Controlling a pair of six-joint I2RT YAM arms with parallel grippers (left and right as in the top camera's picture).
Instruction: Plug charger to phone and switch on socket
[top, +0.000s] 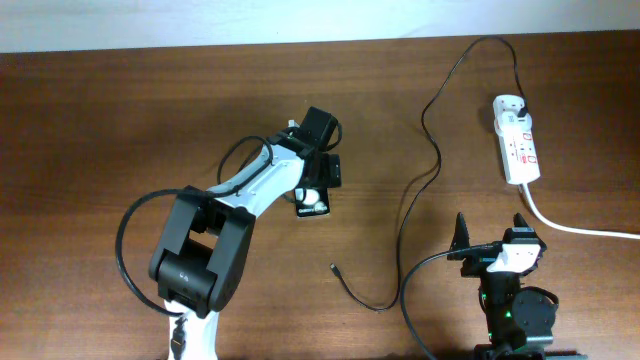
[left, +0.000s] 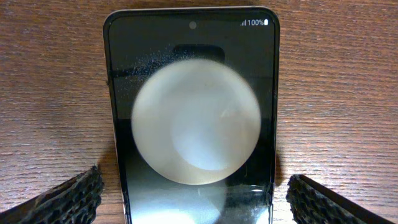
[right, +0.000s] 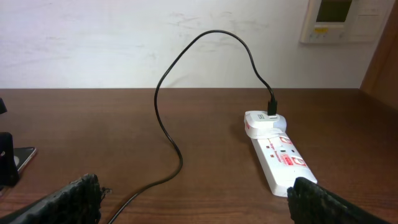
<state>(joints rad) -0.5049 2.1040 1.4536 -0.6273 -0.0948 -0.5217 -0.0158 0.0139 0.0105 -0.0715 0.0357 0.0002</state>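
Note:
The black phone (left: 193, 124) lies flat on the wooden table, its glossy screen showing a big round glare. My left gripper (left: 196, 186) is open, with one finger on each side of the phone's middle and a gap on both sides. From overhead the phone (top: 312, 205) sits right under the left gripper (top: 320, 175). The charger cable (top: 432, 150) runs from the white socket (top: 518, 140) in a long loop to its loose plug tip (top: 333, 267). My right gripper (top: 492, 232) is open and empty, with the socket (right: 277, 155) ahead on the right and the cable (right: 163, 118) ahead on the left.
A thick white cord (top: 585, 230) leaves the socket toward the right table edge. The left arm's black cable loops (top: 125, 240) at the left. A white wall with a control panel (right: 336, 18) stands behind the table's far edge.

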